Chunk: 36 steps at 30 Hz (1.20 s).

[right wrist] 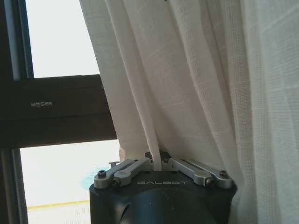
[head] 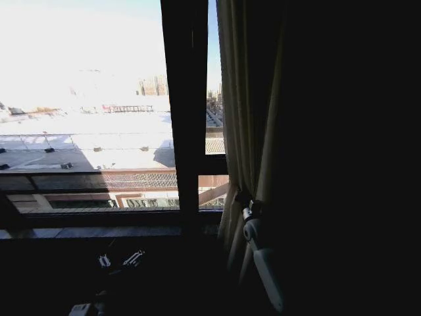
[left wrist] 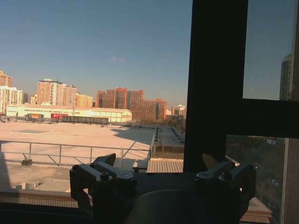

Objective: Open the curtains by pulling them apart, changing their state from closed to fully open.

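Curtains (right wrist: 187,84) hang vertical; right pincer (right wrist: 158,164) pinches pleat.

Before me a dark window sill (head: 92,232) runs along the foot of the window frame (head: 186,118). I cannot tell whether anything lies on it; below it all is shadow.

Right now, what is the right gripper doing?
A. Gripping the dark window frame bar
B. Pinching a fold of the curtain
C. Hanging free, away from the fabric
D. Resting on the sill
B: in the right wrist view the right gripper has its fingers closed on a pleat of the curtain, beside the window frame.
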Motion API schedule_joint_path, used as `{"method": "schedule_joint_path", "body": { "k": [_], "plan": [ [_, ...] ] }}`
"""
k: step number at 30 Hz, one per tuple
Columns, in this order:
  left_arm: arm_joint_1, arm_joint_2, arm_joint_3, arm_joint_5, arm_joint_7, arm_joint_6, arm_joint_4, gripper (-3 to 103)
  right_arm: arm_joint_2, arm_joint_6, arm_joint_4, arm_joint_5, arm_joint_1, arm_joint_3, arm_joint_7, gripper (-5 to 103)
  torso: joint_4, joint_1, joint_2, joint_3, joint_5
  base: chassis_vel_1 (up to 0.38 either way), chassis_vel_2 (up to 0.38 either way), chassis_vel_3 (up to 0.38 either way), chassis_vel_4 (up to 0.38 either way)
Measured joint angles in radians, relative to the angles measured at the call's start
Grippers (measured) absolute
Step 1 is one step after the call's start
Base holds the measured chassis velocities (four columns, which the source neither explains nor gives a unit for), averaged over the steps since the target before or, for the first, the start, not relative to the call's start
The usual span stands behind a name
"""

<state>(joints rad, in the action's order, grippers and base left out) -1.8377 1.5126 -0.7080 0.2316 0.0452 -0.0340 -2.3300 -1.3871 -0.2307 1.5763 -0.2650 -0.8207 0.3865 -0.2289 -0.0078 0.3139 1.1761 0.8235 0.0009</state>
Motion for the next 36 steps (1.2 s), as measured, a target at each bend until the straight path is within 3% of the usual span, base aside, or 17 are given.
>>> {"method": "schedule_joint_path", "body": {
  "k": [3, 13, 21, 26, 29, 30, 32, 35, 36],
  "plan": [
    [0.005, 0.0, -0.002, 0.0, -0.001, 0.002, -0.001, 100, 0.003, -0.002, -0.032, 0.014, 0.015, 0.061, -0.018, 0, 0.0005, 0.0, 0.0, 0.0, -0.0017, 0.01, 0.017, -0.014, -0.015],
    [-0.002, 0.015, 0.001, 0.003, -0.001, -0.003, 0.0, 100, 0.043, -0.028, -0.091, 0.033, 0.045, 0.191, -0.11, 0, 0.0, 0.0, 0.0, 0.0, -0.0003, 0.016, 0.014, -0.012, -0.021],
    [-0.013, 0.018, -0.003, 0.007, 0.007, -0.023, 0.004, 100, 0.047, -0.048, -0.107, 0.069, 0.047, 0.231, -0.194, 0, 0.0002, 0.0, 0.0, 0.0, -0.0008, 0.0, 0.0, 0.0, 0.0],
    [-0.015, 0.02, -0.009, 0.015, 0.021, -0.027, -0.001, 100, 0.074, -0.073, -0.035, 0.054, 0.006, 0.207, -0.182, -2, -0.0001, 0.0, 0.0, 0.0, -0.0002, 0.0, 0.0, 0.0, 0.0],
    [-0.008, 0.02, -0.009, 0.02, 0.022, -0.023, -0.002, 100, 0.084, -0.082, 0.02, 0.026, -0.028, 0.182, -0.171, 2, -0.0002, 0.0, 0.0, 0.0, 0.0002, 0.0, 0.0, 0.0, 0.0],
    [0.002, 0.017, -0.009, 0.026, 0.022, -0.01, -0.002, 100, 0.096, -0.084, 0.076, -0.003, -0.061, 0.158, -0.161, 13, -0.0002, 0.0, 0.0, 0.0, -0.0001, 0.0, 0.0, 0.0, 0.0],
    [0.01, 0.013, -0.009, 0.031, 0.021, -0.001, -0.001, 100, 0.107, -0.084, 0.122, -0.027, -0.092, 0.14, -0.145, 13, 0.0, 0.0, 0.0, 0.0, -0.0007, 0.0, 0.0, 0.0, 0.0],
    [0.04, 0.0, -0.011, 0.048, 0.019, 0.031, 0.003, 100, 0.178, -0.081, 0.287, -0.107, -0.221, 0.059, -0.09, 29, 0.0, 0.0, 0.0, 0.0, -0.001, 0.0, 0.0, 0.0, 0.0],
    [0.04, 0.0, -0.011, 0.048, 0.019, 0.031, 0.003, 100, 0.178, -0.081, 0.287, -0.107, -0.221, 0.059, -0.09, 29, 0.0, 0.0, 0.0, 0.0, -0.001, 0.0, 0.0, 0.0, 0.0]
  ]
}}
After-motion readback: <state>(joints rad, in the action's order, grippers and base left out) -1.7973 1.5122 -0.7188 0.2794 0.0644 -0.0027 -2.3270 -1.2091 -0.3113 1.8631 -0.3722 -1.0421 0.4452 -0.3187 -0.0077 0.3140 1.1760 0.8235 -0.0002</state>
